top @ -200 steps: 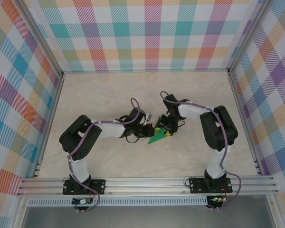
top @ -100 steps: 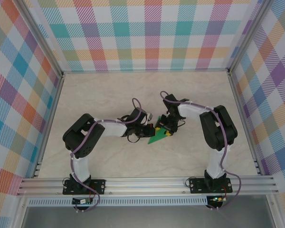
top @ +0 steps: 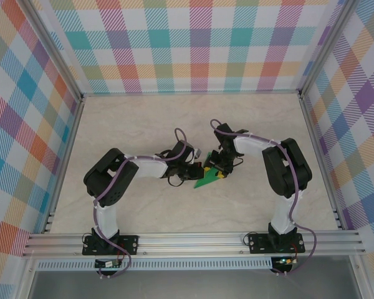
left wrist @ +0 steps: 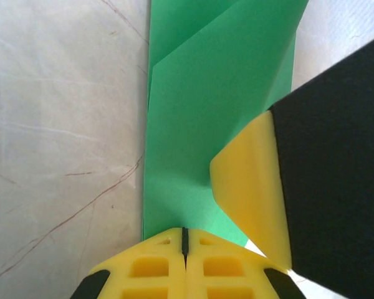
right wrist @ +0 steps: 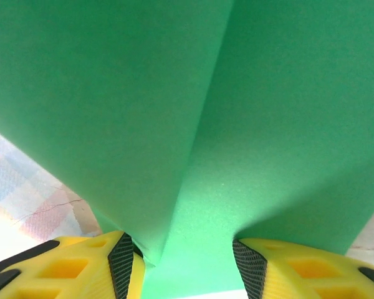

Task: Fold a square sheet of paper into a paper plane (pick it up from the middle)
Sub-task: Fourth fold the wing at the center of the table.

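Observation:
The green sheet of paper lies on the table, folded into a pointed triangle with its tip toward the lower left. In the left wrist view the paper shows an overlapping flap. My left gripper is shut, and its tips rest on the paper's near edge with nothing between them. My left gripper meets my right gripper over the paper's wide end. In the right wrist view my right gripper stands half open, its pads on either side of a creased stretch of paper. One right finger presses on the paper.
The pale marbled table top is walled by checked panels at the back and both sides. An aluminium rail runs along the near edge by the arm bases.
The left arm's elbow has shifted slightly to the right. Both grippers and the paper have stayed in place.

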{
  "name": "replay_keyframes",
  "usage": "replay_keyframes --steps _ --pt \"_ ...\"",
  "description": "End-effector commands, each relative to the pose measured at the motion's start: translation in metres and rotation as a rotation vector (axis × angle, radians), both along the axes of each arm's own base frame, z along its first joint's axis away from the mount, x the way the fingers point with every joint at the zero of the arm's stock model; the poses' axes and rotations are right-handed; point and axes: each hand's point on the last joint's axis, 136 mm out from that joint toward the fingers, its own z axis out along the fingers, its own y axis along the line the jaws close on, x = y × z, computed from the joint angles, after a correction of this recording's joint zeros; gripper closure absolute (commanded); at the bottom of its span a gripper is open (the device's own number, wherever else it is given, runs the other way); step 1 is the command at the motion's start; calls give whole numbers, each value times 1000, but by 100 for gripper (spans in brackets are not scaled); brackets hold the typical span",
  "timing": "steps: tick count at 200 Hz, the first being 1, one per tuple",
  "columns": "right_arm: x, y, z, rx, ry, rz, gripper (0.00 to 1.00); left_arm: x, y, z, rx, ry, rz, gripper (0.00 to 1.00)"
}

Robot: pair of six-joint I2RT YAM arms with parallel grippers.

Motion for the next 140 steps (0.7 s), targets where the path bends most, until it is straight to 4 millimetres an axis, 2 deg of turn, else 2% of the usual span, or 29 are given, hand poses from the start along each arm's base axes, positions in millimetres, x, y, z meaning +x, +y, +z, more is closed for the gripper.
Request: replay_keyframes --steps 1,37,61,78,98,109,123,140 --pt "-30 -31 -39 -159 80 22 48 -23 22 -37 155 84 -14 100" --pt "3 -13 37 -19 -173 26 46 -33 32 -47 208 111 -25 100" --pt "9 -1 68 94 -313 86 46 -37 39 -51 236 120 -26 100" --pt "9 8 72 164 -366 141 52 -37 40 -52 243 119 -26 100" --pt "9 16 67 222 -391 179 78 -37 40 -53 246 120 -25 100" --pt "11 21 65 248 -403 195 88 -37 40 -53 248 123 -23 100" --pt "13 23 57 251 -406 209 95 -37 41 -55 257 124 -23 100" --pt "15 25 46 246 -394 228 98 -37 42 -56 265 125 -21 100"
